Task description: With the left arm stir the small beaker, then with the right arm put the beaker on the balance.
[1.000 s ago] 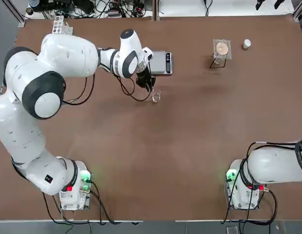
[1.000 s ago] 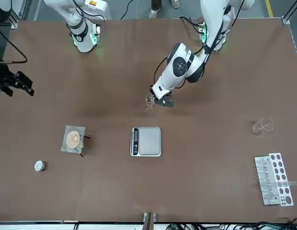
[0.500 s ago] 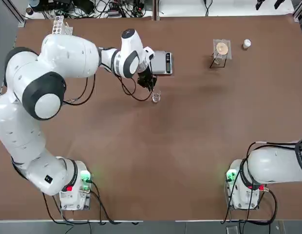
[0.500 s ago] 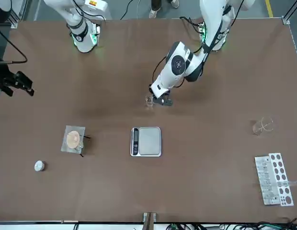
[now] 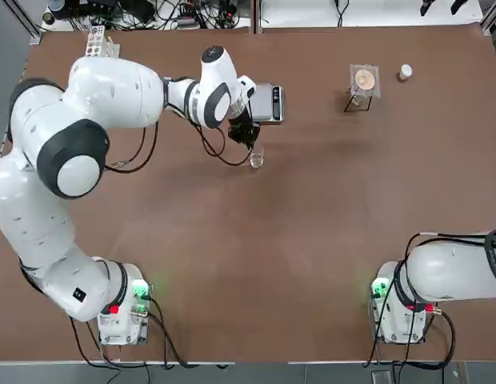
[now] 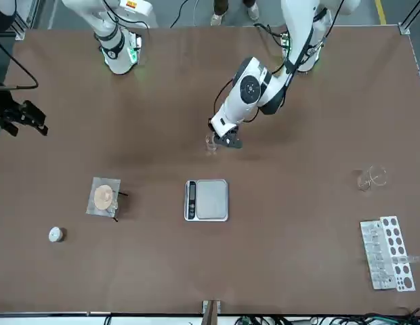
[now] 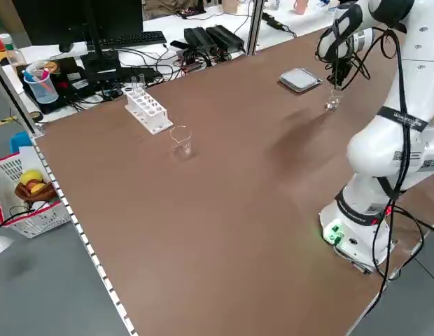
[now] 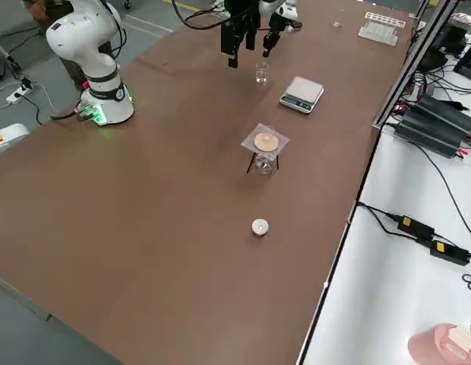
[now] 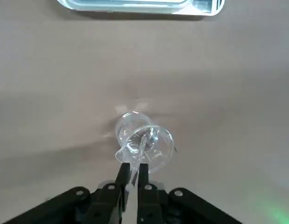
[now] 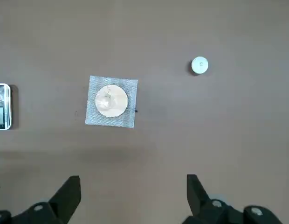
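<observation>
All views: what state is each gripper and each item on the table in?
Left gripper: shut on clear dropper, over small beaker
Clear dropper: dipped in small beaker
Small beaker: upright on table
Right gripper: open, empty
Balance: plate bare
Larger glass vessel: upright
Tube rack: standing, holding tubes

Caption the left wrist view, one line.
Left gripper closed on a thin clear dropper, its end inside the small beaker, near the balance.

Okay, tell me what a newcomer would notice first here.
Probably the big white left arm, its hand pinching a clear dropper that dips into the small beaker. Next, the silver balance just beyond that beaker, then the white rack at the table's far left.
</observation>
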Available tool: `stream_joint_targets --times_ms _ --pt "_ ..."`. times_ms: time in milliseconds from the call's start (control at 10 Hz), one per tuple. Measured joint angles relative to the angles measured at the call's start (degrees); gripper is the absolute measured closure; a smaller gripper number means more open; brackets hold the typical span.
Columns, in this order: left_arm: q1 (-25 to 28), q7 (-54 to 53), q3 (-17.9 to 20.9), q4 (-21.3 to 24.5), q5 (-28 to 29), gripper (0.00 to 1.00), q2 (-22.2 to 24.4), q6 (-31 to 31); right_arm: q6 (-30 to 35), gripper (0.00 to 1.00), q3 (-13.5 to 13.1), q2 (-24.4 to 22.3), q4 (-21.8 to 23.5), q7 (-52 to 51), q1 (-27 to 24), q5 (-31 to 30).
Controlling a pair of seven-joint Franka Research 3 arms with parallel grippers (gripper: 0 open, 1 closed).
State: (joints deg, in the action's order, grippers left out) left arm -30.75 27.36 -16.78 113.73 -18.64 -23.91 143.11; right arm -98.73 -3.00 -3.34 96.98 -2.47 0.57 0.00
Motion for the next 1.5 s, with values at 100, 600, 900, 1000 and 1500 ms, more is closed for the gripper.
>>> stream_joint_targets --times_ms 100,600,900,1000,1500 --pt "0.0 0.0 0.0 -0.1 0.0 0.88 0.0 0.0 0.0 0.00 0.0 0.0 0.0 0.0 0.0 0.0" --pt "-0.9 0.0 0.0 -0.5 0.6 0.92 0.0 0.0 0.0 0.00 -0.1 0.0 0.0 0.0 0.0 0.0" --pt "-0.9 0.0 0.1 -0.6 0.7 0.92 0.0 0.0 0.0 0.00 -0.2 0.0 0.0 0.0 0.0 0.0" --pt "-0.9 0.0 0.1 -0.6 0.7 0.93 0.0 0.0 0.0 0.00 -0.2 0.0 0.0 0.0 0.0 0.0" --pt "-1.1 4.1 0.1 -1.1 6.0 0.93 0.0 0.0 0.1 0.00 -0.4 -0.1 -0.1 0.0 0.0 0.0"
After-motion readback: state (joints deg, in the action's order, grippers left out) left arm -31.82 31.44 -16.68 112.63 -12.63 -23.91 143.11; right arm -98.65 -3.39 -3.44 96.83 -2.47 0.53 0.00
